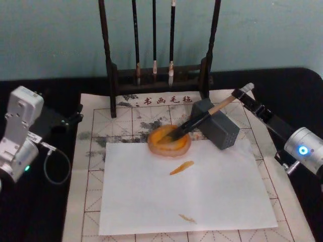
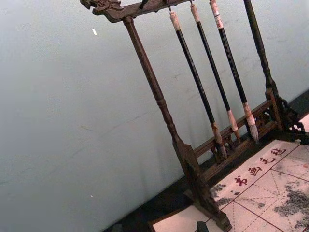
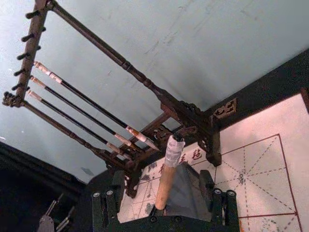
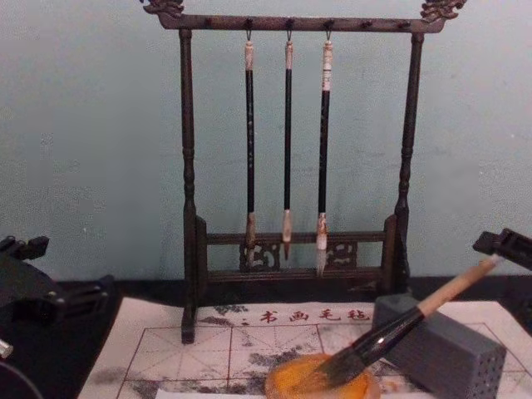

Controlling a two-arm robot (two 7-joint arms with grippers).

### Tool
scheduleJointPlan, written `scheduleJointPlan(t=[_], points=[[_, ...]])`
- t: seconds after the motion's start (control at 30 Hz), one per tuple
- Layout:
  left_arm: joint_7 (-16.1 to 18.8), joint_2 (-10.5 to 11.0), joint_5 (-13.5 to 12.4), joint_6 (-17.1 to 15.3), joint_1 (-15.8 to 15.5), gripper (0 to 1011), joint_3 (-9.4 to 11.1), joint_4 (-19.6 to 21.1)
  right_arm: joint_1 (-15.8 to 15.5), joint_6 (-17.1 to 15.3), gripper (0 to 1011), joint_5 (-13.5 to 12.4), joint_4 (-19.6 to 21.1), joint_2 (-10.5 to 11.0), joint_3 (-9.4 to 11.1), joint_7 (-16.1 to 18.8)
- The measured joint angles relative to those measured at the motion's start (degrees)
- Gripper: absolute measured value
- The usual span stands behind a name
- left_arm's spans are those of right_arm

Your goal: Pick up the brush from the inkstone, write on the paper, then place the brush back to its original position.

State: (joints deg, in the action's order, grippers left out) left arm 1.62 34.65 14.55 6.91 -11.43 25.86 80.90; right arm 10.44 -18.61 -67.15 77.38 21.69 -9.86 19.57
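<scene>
Plain white sheet over red-gridded white paper on a black table, pale teal wall behind.
Two orange strokes mark the sheet. One large pale-handled brush dips into one orange inkstone dish, leaning on one grey block; the right gripper stands spread wide astride its far-right end. Three thin brushes hang on one dark wooden rack. Left gripper parked left, fully open.
</scene>
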Motion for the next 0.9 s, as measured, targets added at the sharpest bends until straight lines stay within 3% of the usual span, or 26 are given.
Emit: scheduleJointPlan(t=[0.9], points=[[0.0,0.0,0.0,0.0,0.0,1001,0.0,0.0,3.59,2.5,1000,-3.18,-4.99,-0.34,-3.61,-0.81]])
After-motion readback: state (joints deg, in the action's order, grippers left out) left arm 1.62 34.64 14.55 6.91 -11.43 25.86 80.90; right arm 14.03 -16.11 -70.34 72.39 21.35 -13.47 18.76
